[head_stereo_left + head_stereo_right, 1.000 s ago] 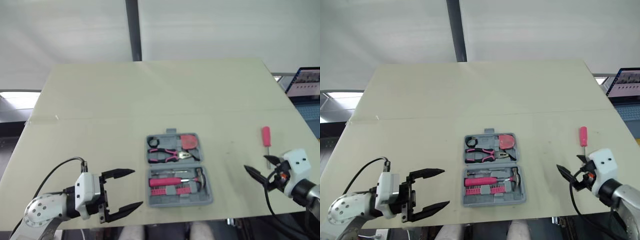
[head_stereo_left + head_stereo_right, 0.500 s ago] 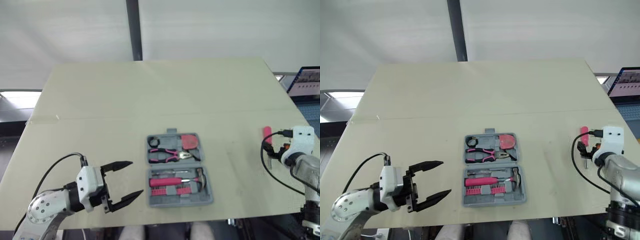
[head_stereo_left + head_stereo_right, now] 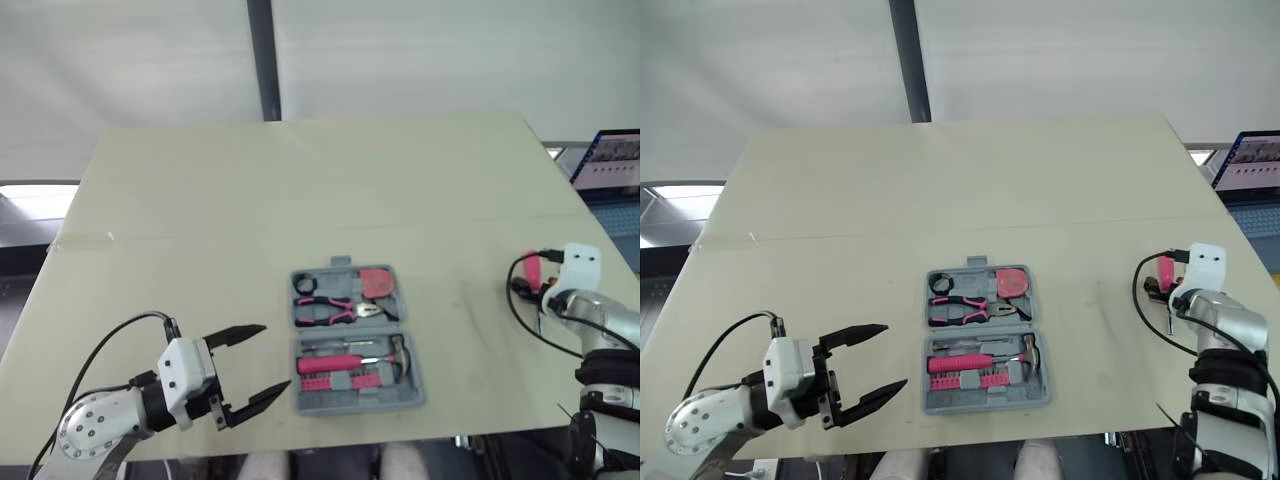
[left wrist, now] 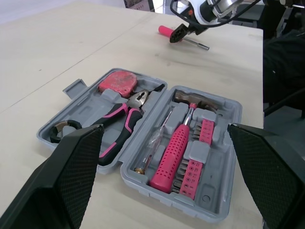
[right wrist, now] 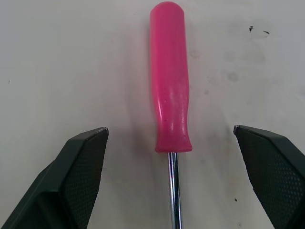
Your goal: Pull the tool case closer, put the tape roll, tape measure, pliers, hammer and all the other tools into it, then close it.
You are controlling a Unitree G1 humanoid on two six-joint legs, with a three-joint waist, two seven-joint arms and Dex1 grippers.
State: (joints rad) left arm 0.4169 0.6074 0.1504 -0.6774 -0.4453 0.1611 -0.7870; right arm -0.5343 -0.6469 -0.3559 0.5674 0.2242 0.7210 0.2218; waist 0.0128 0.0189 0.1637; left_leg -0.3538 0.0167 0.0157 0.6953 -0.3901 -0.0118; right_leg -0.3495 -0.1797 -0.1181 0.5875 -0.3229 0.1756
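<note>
tool case (image 3: 350, 403) open and flat on the table (image 3: 300, 190), both halves facing up, hinge running left to right across the middle.

in the far half of the case: tape roll (image 3: 305, 284) in the left corner, tape measure (image 3: 377, 283) in the right corner, pliers (image 3: 335, 310) just nearer than both, pink grips toward the left side and nose toward the right.

in the near half of the case: hammer (image 3: 335, 362) lying crosswise, pink handle to the left, metal head at the right end; thin tool (image 4: 157, 138) in a slot beside the hammer handle, on the hinge side; pink rack of bits (image 4: 196, 157) along the near side, just beside the hammer handle.

left of the case, level with its near half and apart from it: left gripper (image 3: 274, 357), fingers spread wide, tips pointing toward the case, nothing between them.

well to the right of the case, on bare table: pink screwdriver (image 5: 169, 81), flat on the surface, metal shaft running on from one end of the handle. over it, right gripper (image 5: 170, 128), fingers (image 5: 81, 176) wide apart, one on each side of the handle, neither touching it.

farther right of the case, past the table's edge: laptop (image 3: 610, 165) with a lit screen.

beyond the case, behind the table's far edge: dark pole (image 3: 262, 60) upright against a white wall (image 3: 450, 50).
</note>
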